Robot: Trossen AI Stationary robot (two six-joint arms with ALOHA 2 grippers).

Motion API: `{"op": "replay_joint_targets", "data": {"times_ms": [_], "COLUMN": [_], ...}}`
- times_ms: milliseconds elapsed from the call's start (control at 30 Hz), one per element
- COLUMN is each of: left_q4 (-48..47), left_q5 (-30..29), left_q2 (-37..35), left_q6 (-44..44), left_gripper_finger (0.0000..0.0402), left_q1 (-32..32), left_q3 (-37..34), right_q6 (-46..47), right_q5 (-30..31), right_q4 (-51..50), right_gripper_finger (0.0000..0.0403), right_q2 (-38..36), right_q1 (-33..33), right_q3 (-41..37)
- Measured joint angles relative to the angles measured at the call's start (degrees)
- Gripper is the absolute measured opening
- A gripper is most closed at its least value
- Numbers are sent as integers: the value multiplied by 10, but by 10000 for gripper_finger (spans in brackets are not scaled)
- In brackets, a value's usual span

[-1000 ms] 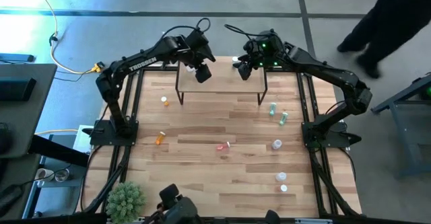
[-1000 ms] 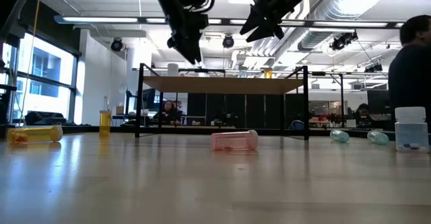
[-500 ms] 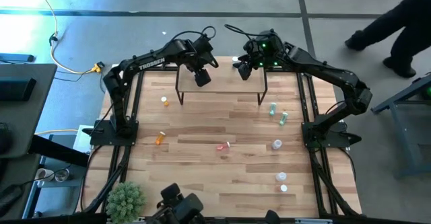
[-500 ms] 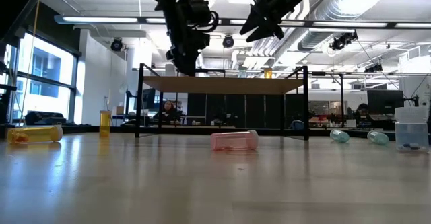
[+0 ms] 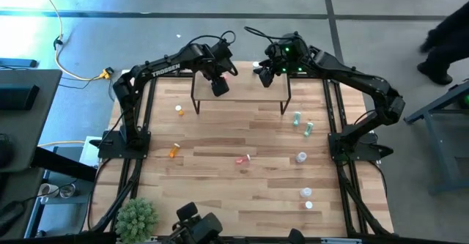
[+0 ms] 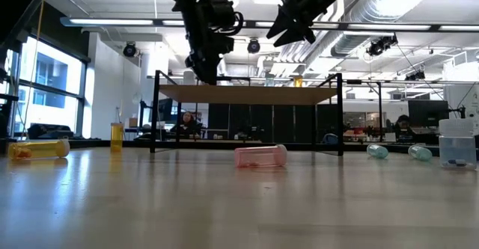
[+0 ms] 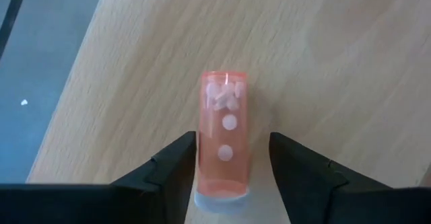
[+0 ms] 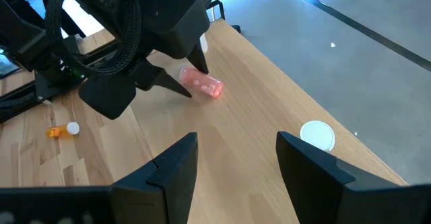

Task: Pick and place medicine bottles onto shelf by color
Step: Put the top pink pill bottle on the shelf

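A pink medicine bottle [image 7: 225, 140] with white pills inside lies on its side on the shelf [image 5: 245, 90], near the shelf's left end. My left gripper [image 7: 233, 143] points steeply down over it, open, one finger on each side of the bottle's capped end. My right gripper [image 8: 237, 143] hangs open above the shelf's right part with nothing between its fingers. A white medicine bottle [image 8: 316, 135] stands on the shelf's far edge. In the low view the shelf board [image 6: 247, 94] shows edge-on, with both grippers above it. My left gripper comes from above, its fingers along the pink bottle's long sides by the white cap. One finger [image 7: 176, 162] stands right against the bottle's side [image 7: 203, 150]; I cannot tell whether it touches. The other finger [image 7: 289, 158] stands clearly apart. The bottle lies flat on the shelf.
More bottles lie on the table: orange [image 5: 174, 150], pink [image 5: 242, 159], two green [image 5: 297, 118], several white at the right [image 5: 305, 193]. A green plant [image 5: 136, 216] stands at the near left corner. A person [image 5: 447, 46] is beyond the table's far right.
My left gripper has come down toward the shelf's left end and tipped to point more steeply down. Beyond the table, the person has walked off to the right.
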Motion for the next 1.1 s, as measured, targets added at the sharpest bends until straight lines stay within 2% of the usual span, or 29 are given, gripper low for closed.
{"op": "replay_joint_targets", "data": {"times_ms": [333,667,900,1100], "left_q4": [0,-21,-74,-108], "left_q5": [6,30,11,-37], "left_q2": [0,-4,-4,-5], "left_q6": [1,29,73,99], "left_gripper_finger": [103,93,93,93], "left_q1": [-5,-18,-48,-82], "left_q3": [0,6,42,87], "right_q6": [2,2,43,47], "right_q5": [0,-2,-71,-117], "right_q4": [0,0,-2,-5], "right_gripper_finger": [193,193,193,193], "right_q2": [0,0,0,0], "right_q1": [0,0,0,0], "right_q3": [0,0,0,0]}}
